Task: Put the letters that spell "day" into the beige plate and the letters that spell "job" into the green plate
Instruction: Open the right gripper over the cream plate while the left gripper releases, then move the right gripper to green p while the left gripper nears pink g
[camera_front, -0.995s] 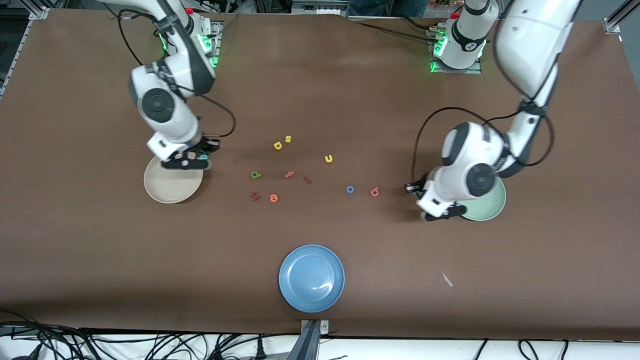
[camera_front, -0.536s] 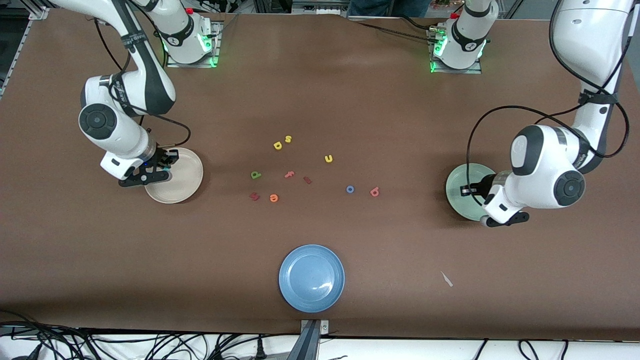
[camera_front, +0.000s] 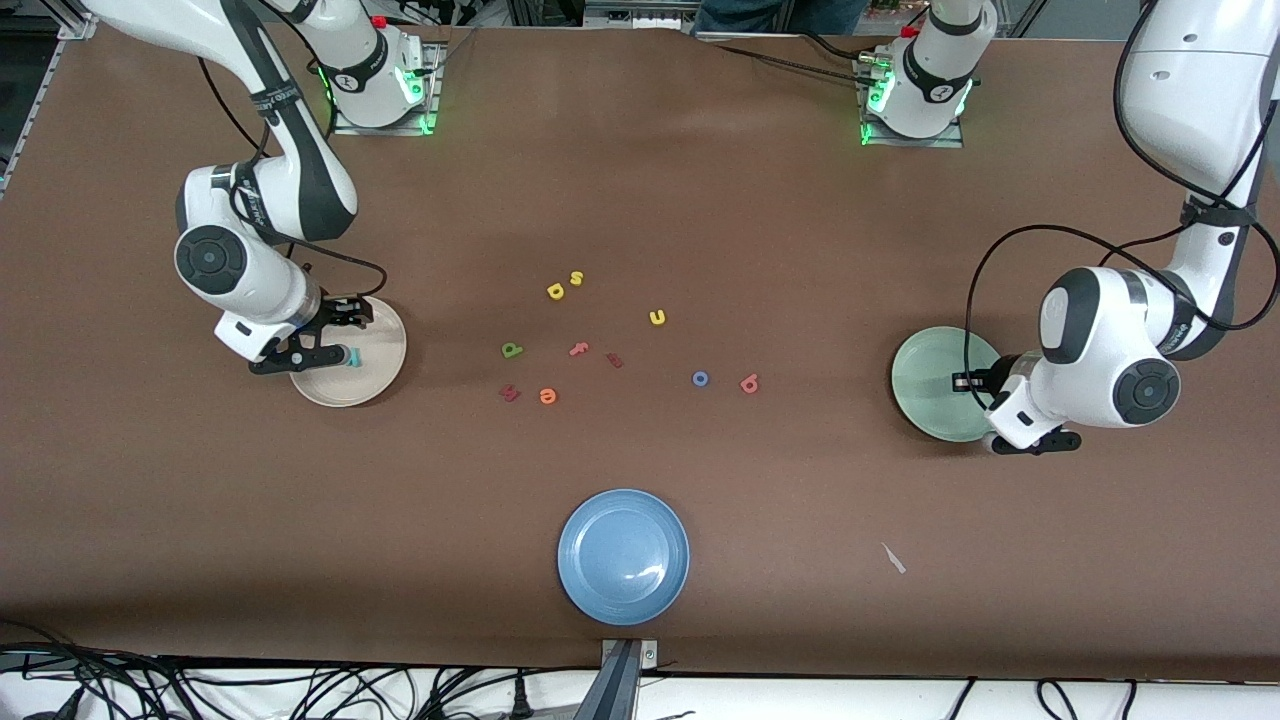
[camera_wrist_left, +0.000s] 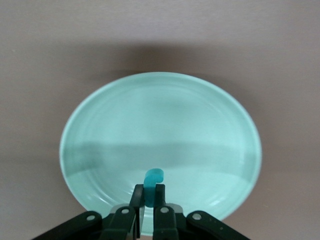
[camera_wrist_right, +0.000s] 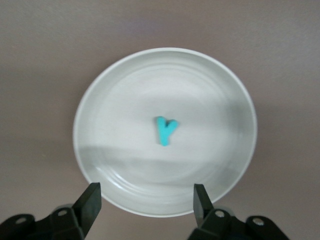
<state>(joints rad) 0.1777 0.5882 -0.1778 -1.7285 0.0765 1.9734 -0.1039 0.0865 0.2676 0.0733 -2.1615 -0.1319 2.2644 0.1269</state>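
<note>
Finding the right gripper (camera_wrist_right: 146, 195) hanging low over the rim of the beige plate (camera_front: 378, 338), at the right arm's end of the surface. Seeing its two fingers (camera_wrist_right: 91, 197) spread wide apart and holding nothing. Spotting the teal y (camera_wrist_right: 166, 130) lying flat near the middle of that plate, just under the open fingers and not touching them.

Finding the left gripper (camera_wrist_left: 148, 192) hanging over the rim of the green plate (camera_front: 925, 375), at the left arm's end of the surface. Seeing its fingers squeezed tight on the teal j (camera_wrist_left: 152, 179), with the curved top of the letter sticking out over the plate.

Looking at the middle of the surface, between the two plates, and counting the loose letters. Seeing the yellow d (camera_front: 556, 291) just beside a yellow s (camera_front: 576, 278). Seeing the green a (camera_front: 511, 349) nearer to the front camera than those two, with a pink f (camera_front: 579, 349) near it. Seeing the blue o (camera_front: 700, 379) and the pinkish-red b (camera_front: 749, 383) close together, toward the green plate. Noticing a yellow u (camera_front: 657, 318), an orange e (camera_front: 547, 396) and a blue plate (camera_front: 623, 556) nearest the front camera.
</note>
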